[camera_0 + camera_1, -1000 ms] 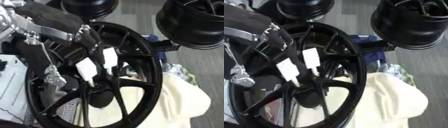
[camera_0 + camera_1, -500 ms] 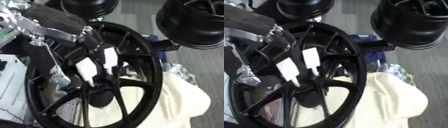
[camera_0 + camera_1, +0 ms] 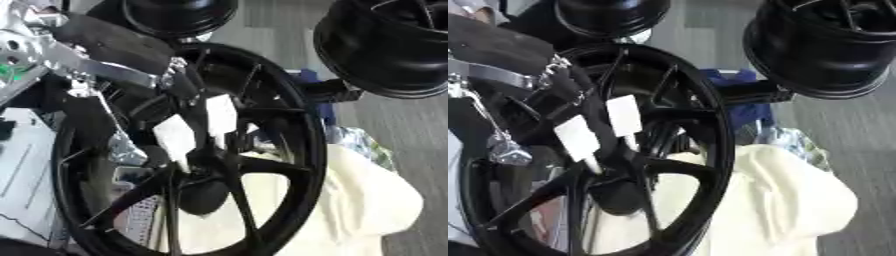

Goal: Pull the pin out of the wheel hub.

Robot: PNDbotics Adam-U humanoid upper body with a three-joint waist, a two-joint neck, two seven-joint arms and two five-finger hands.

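A large black spoked wheel hub point(image 3: 302, 150) fills the middle of both views, tilted toward me. My left arm comes in from the upper left, and my left hand point(image 3: 188, 125), black with silver metal parts, lies over the spokes and reaches down to the hub's dark centre point(image 3: 203, 192). A thin pale stem point(image 3: 595, 167) shows just under the hand above the centre. I cannot make out the pin, and I cannot see whether the hand holds anything. My right hand shows in neither view.
Two more black wheels stand behind, one at the top point(image 3: 179, 15) and one at the upper right point(image 3: 385, 45). A cream cloth point(image 3: 359, 200) lies under the hub at the lower right. A blue object point(image 3: 745, 107) and crumpled foil point(image 3: 354, 142) sit beside the rim.
The left hand has stayed over the hub's centre. The arm behind it has shifted slightly.
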